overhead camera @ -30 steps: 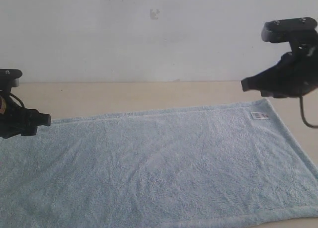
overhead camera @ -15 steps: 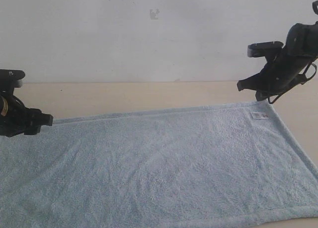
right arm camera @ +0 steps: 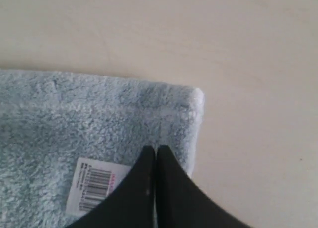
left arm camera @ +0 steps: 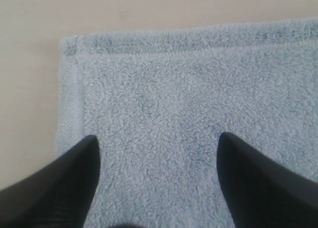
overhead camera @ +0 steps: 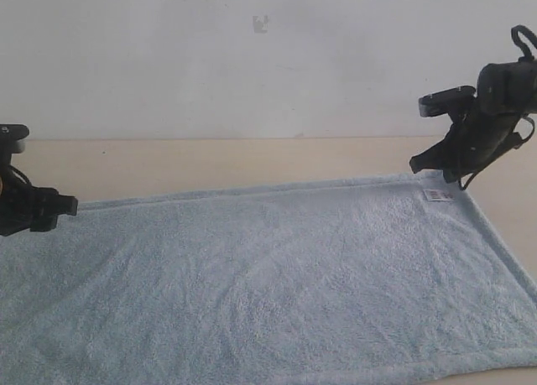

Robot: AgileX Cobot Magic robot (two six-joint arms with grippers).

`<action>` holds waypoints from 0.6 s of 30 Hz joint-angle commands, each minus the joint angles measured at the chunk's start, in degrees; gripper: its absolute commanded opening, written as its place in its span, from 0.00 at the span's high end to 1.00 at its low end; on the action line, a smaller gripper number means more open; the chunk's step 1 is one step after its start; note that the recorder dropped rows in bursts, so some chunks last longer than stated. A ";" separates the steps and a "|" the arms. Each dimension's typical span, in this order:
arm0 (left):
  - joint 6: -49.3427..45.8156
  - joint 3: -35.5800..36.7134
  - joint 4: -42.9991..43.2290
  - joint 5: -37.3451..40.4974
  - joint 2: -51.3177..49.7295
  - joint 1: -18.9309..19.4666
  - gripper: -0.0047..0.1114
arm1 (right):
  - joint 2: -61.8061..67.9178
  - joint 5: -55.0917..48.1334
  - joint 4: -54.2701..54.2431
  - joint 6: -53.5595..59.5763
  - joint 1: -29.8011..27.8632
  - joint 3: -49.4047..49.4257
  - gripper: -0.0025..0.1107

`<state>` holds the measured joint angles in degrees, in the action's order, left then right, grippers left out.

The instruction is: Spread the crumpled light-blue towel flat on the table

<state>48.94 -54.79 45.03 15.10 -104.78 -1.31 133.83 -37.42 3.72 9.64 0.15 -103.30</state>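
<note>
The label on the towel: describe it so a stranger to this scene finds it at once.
A pale-blue towel lies flat on the beige table. Follow its edge nearest the wall to the right corner, close to the shut right gripper. There sits the label: a small white rectangle printed with a barcode, the only non-blue patch on the cloth.

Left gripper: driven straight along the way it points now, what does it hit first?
Most likely the towel, close to its hemmed corner: the left gripper, jaws open, is aimed at the pile just inside the border. Its height above the cloth is unclear.
</note>
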 commanded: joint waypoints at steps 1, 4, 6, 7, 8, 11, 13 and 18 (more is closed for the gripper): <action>0.72 -0.22 -0.23 -1.36 -0.15 0.11 0.41 | 1.70 1.32 0.92 -0.12 -0.31 -0.29 0.98; 0.72 -0.22 -0.69 -2.26 -0.15 0.11 0.41 | 2.70 1.68 1.30 -0.12 -0.31 -0.29 0.98; 0.72 -0.22 -0.69 -2.49 -0.15 0.11 0.41 | 2.98 1.68 1.30 -0.12 -0.44 -0.29 0.98; 0.72 -0.22 -0.69 -2.49 -0.15 0.11 0.41 | 3.19 1.68 1.30 -0.12 -0.51 -0.29 0.98; 0.72 -0.22 -0.69 -2.66 -0.15 0.11 0.41 | 3.29 1.46 1.40 -0.12 -0.92 -0.29 0.98; 0.72 -0.22 -0.69 -2.66 -0.15 0.11 0.41 | 3.52 0.18 1.51 -0.31 -2.43 -0.29 0.98; 0.72 -0.22 -0.69 -2.94 -0.15 0.11 0.41 | 3.52 -0.83 1.51 -0.54 -3.44 -0.29 0.98; 0.72 -0.22 -0.69 -3.75 -0.15 0.11 0.41 | 3.42 -3.91 1.68 -0.54 -7.02 -0.29 0.98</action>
<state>48.94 -54.79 45.03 12.47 -104.78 -1.31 136.71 -37.52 3.85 9.17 -4.32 -103.86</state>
